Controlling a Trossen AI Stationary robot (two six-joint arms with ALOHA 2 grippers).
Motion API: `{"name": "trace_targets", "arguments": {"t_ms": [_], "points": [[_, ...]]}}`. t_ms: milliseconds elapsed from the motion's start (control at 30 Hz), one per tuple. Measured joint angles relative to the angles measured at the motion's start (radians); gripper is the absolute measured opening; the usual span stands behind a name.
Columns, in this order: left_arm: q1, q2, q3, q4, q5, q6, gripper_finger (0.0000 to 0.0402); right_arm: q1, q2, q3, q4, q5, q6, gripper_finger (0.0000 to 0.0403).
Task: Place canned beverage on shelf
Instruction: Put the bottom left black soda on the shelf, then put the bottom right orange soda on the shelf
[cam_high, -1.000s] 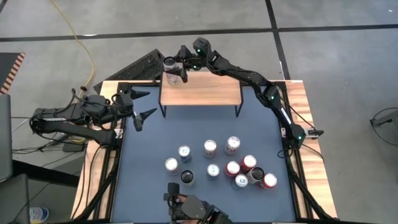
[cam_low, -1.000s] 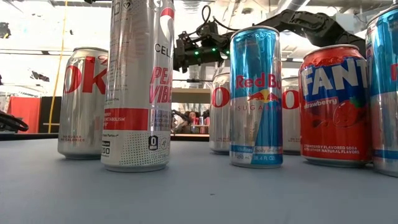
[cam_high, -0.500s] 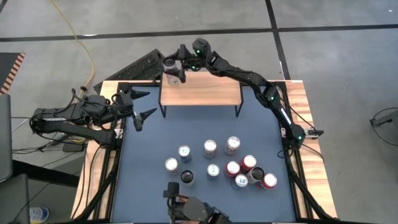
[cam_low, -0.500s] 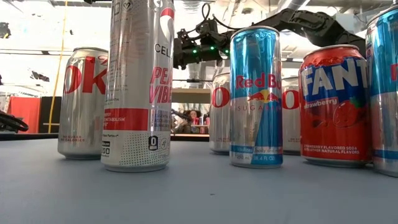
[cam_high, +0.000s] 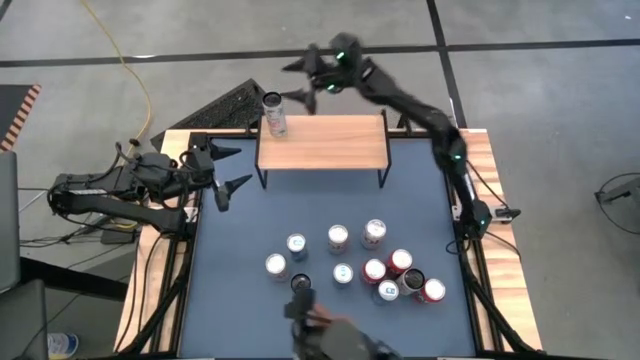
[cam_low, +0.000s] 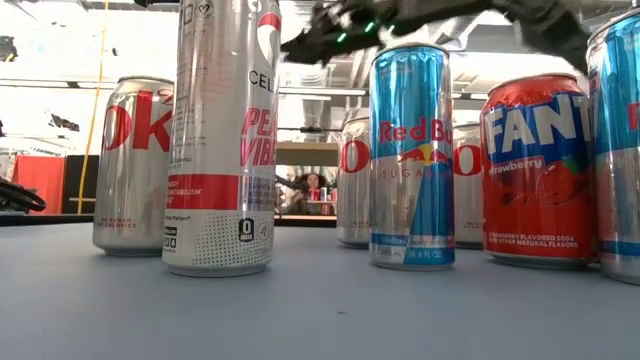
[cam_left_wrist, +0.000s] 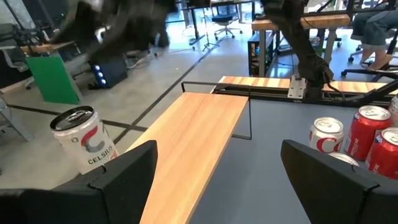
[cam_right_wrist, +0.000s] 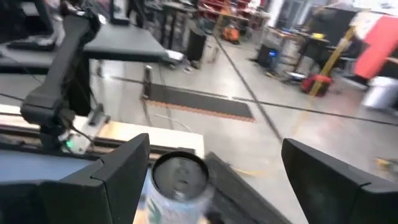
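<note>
A silver Celsius can (cam_high: 274, 113) stands upright on its base at the far left corner of the light-wood shelf (cam_high: 322, 142); the left wrist view shows the can (cam_left_wrist: 84, 140) on the shelf top (cam_left_wrist: 205, 124). My right gripper (cam_high: 303, 82) hangs open above the shelf's far edge, up and to the right of the can, touching nothing. Its wrist view looks down on the can's top (cam_right_wrist: 179, 177) between the spread fingers. My left gripper (cam_high: 228, 168) waits open at the table's left edge, pointing toward the shelf.
Several more cans (cam_high: 345, 265) stand in a cluster on the dark mat near the table's front; the low view shows them close up (cam_low: 410, 155). The rest of the shelf top, to the right of the can, is bare wood. A dark object is moving at the near edge.
My right gripper has let go of the Celsius can, spread its fingers and risen clear of it, drifting toward the table's right and rolling a little. The can stays upright where it was at the shelf's far left corner.
</note>
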Motion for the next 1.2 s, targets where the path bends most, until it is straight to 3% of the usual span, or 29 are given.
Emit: {"name": "trace_targets", "arguments": {"t_ms": [167,367,467,767,1067,1200], "points": [[0.0,0.0,0.0,-0.008,0.037,-0.015,0.0332,-0.004,-0.199,0.0,-0.307,0.055,-0.113,0.0352],[0.0,0.008,0.0,-0.008,0.085,-0.032,0.0332,0.025,-0.396,0.0,-0.638,0.216,-0.153,0.0352],[0.0,0.027,0.0,-0.007,0.107,-0.037,0.0332,0.05,-0.463,0.0,-0.791,0.303,-0.097,0.0352],[0.0,0.109,0.0,0.004,0.143,-0.032,0.0332,0.212,-0.545,-0.001,-1.223,0.399,0.155,0.0333],[0.0,0.101,0.0,0.026,0.184,-0.029,0.0332,0.527,-0.673,-0.235,-1.213,0.446,0.486,0.0318],[0.0,0.097,0.0,0.024,0.209,-0.036,0.0332,0.705,-0.727,-0.383,-1.214,0.556,0.715,0.0318]]}}
